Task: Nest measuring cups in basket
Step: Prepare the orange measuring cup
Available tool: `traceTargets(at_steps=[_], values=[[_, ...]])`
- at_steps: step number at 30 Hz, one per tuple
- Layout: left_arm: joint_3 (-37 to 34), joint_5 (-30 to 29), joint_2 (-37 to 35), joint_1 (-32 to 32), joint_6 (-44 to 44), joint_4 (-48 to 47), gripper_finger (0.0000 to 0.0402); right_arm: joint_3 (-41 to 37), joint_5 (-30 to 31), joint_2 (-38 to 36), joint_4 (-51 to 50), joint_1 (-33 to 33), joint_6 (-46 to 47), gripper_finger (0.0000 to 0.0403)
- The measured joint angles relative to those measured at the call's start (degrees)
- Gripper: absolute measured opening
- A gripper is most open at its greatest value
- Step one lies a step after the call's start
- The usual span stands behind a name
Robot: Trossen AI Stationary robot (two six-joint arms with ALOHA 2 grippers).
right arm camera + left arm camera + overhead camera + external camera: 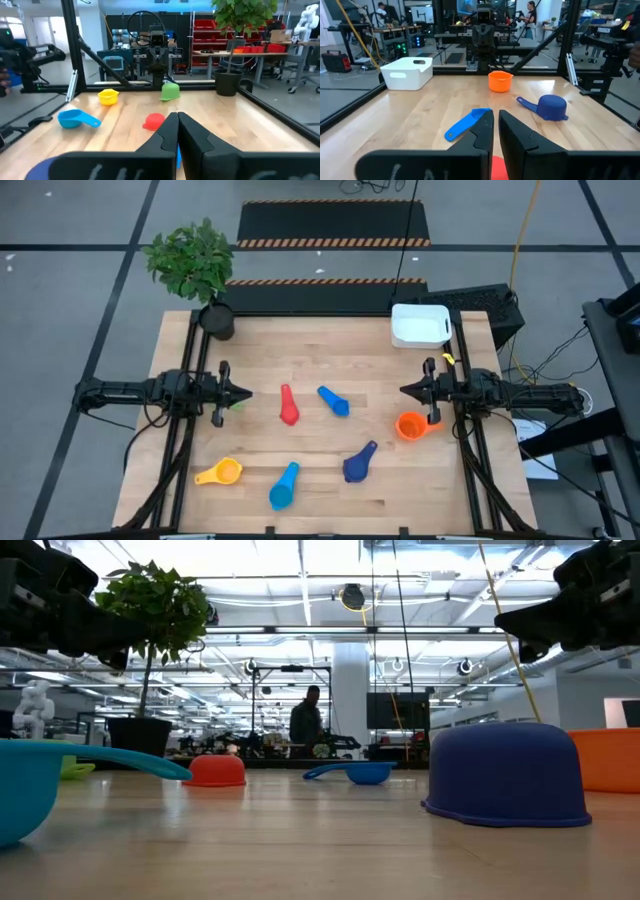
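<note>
Seven measuring cups lie scattered on the wooden table: red (289,406), medium blue (333,401), orange (411,425), dark blue (359,463), yellow (220,472), light blue (284,486) and green. The dark blue cup (508,775) rests mouth down. The white basket (420,325) stands at the far right corner. My left gripper (247,392) hovers level at the table's left side, shut and holding nothing. My right gripper (403,390) hovers level at the right side, shut and holding nothing, just beyond the orange cup.
A potted plant (217,320) stands at the far left corner. A small green cup (170,90) sits beside my left gripper. Dark frame rails run along the table's left and right sides. Bare wood lies between the cups and the basket.
</note>
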Motion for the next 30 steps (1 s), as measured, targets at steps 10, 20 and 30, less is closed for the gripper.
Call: traceTargets(at_steps=[10, 20, 30], values=[[0.0, -0.13, 0.01, 0.0, -0.6, 0.38, 0.0033, 16.61, -1.31, 10.38, -12.66, 0.0, -1.43, 0.0007], [0.0, -2.82, 0.01, 0.0, -4.52, 0.86, 0.0033, 29.69, 0.71, 30.45, -29.51, 4.62, 5.17, 0.0067], [0.0, -4.52, 0.01, 0.0, -9.88, 0.84, 0.0033, 33.46, 5.14, 38.44, -41.95, 11.49, 17.78, 0.0104]])
